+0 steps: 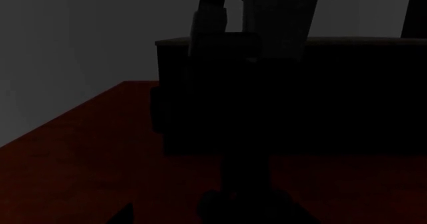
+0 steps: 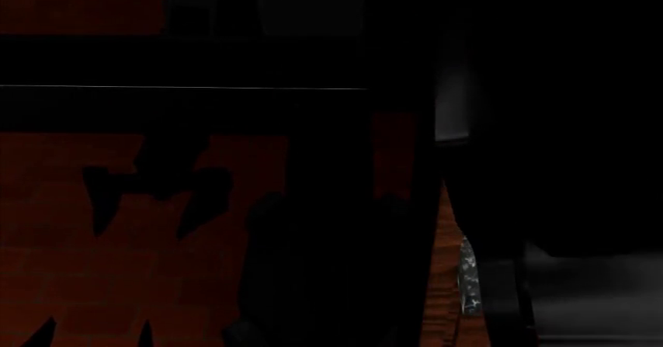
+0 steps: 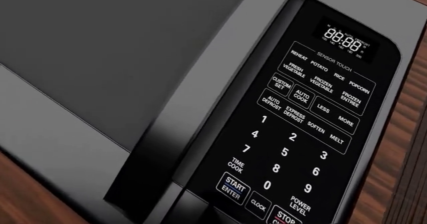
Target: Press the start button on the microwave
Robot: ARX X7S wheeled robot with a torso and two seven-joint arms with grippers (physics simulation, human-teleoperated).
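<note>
The right wrist view is close on the microwave (image 3: 100, 58). It shows the dark glass door and the black control panel (image 3: 313, 124) with a clock display, number keys and white labels. The START ENTER button (image 3: 233, 189) is low on the panel, beside CLOCK and STOP. My right gripper (image 3: 200, 213) shows as two dark fingers pressed together, tips just short of the START button. In the head view the microwave (image 2: 207, 60) is a glossy black face with a thin pale line. My left gripper (image 1: 220, 210) shows two dark fingertips far apart, holding nothing.
Red-brown wood (image 3: 407, 134) borders the microwave. The left wrist view is very dark, with a red-brown surface (image 1: 67, 154), a grey wall (image 1: 67, 33) and a big black block (image 1: 300, 93). A sliver of white-veined marble (image 2: 468, 277) shows low in the head view.
</note>
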